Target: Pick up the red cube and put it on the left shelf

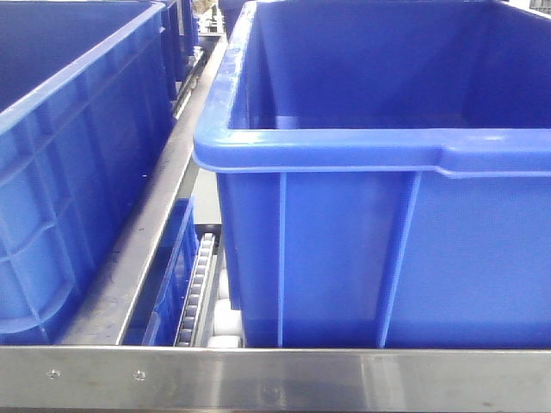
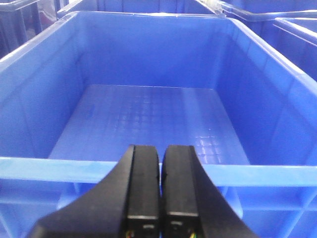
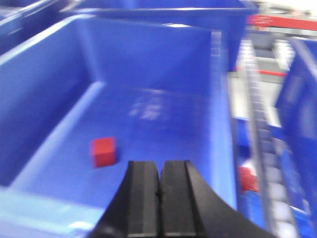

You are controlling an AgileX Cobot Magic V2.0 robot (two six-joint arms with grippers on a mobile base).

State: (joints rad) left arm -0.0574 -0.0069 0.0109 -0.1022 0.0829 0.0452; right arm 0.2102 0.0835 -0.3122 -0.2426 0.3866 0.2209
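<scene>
**Cube in crate under right wrist; both grippers closed on nothing**

Right wrist view was motion-blurred, so you got no fine detail there. The red cube (image 3: 103, 151) sat on the floor of a blue crate (image 3: 59, 99), lower left of centre in that frame, near the crate's left wall and apart from the right gripper (image 3: 159, 186). That gripper's fingers were pressed together with nothing between them, hanging over the crate's near rim at bottom centre.

A second red blob (image 3: 247, 178) showed at lower right, outside the crate beside the white roller track (image 3: 257, 114); too blurred for you to tell what it was. Red stripe at upper right was equally unclear.

Left wrist view: left gripper (image 2: 160, 186) had its fingers nearly together with only a thin slit, holding nothing, at bottom centre over the near rim of a bare blue crate (image 2: 148, 119).

Front view showed you neither gripper nor cube. The big crate (image 1: 379, 249) filled the right and centre, its floor hidden by its own front wall. Another crate (image 1: 77, 198) was cut off at left. The left shelf's steel front rail (image 1: 275, 379) ran along the bottom edge, with rollers (image 1: 196, 292) visible in the gap between the crates, partly blocked by a lower blue crate's rim (image 1: 172, 275).
</scene>
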